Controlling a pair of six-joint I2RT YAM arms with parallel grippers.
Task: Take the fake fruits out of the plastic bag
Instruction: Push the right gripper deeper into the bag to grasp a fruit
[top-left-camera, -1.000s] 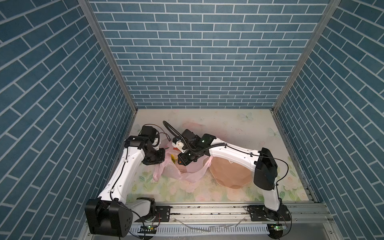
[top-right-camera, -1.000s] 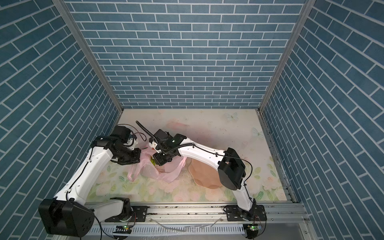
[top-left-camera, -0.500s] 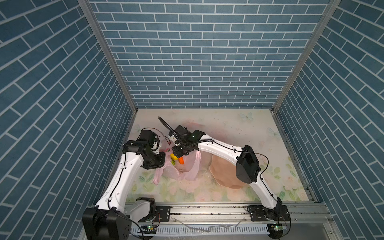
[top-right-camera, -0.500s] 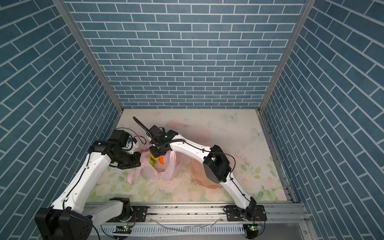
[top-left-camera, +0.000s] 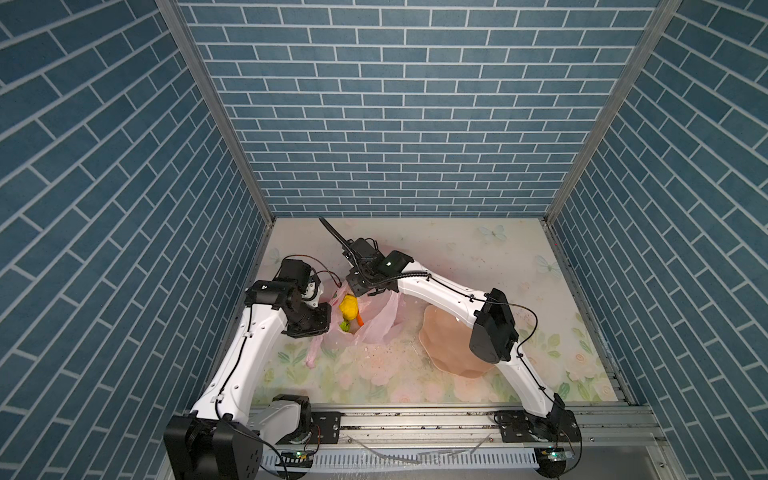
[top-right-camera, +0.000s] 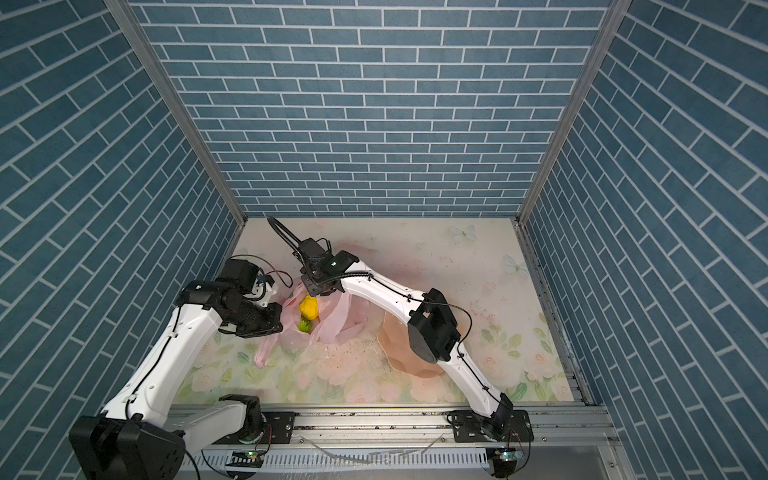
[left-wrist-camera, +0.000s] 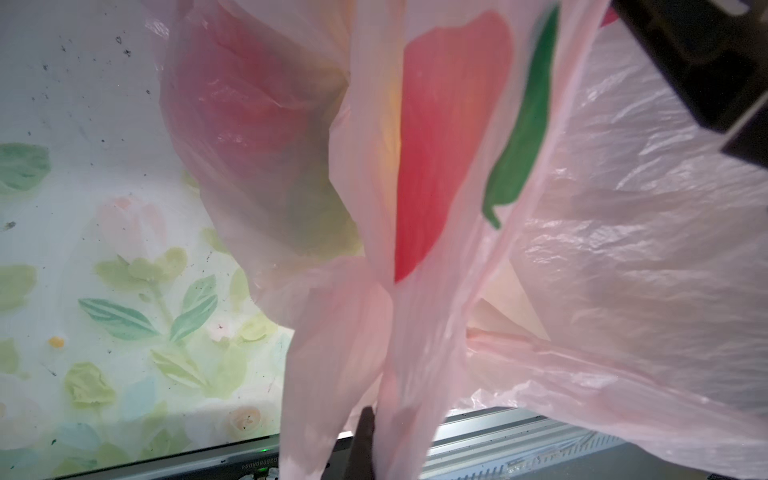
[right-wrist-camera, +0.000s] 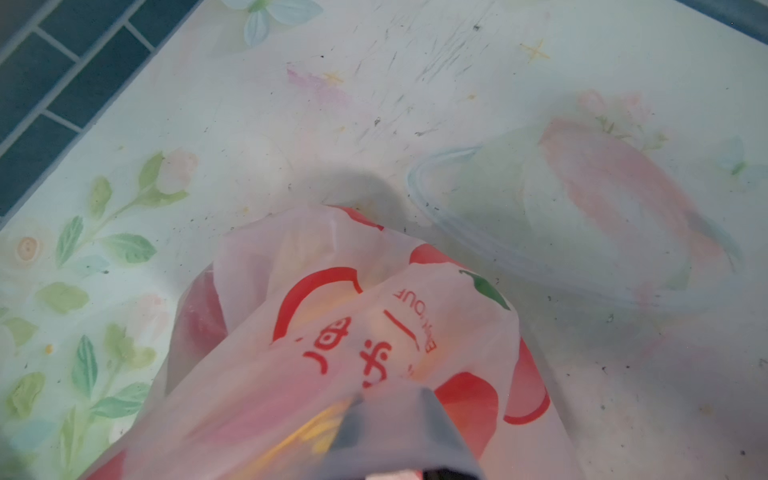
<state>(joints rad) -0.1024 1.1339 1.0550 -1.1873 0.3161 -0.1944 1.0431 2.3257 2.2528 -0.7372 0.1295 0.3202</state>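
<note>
Pink plastic bag (top-left-camera: 376, 322) veils both wrist views; left gripper (left-wrist-camera: 372, 436) pinches its film tight, right gripper (top-left-camera: 359, 287) smothered, grip unreadable; wrinkly yellow fruit (top-left-camera: 348, 306) perhaps just below.

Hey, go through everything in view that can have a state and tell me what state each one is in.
bag: mouth open, fruit inside, one side held up.
yellow fruit: in the bag's mouth, just under the right tool.
green fruit: inside the bag.
bowl: beside the bag, no fruit seen in it.
left tool: shut on the bag.
right tool: at the bag's mouth; open or shut unclear.
</note>
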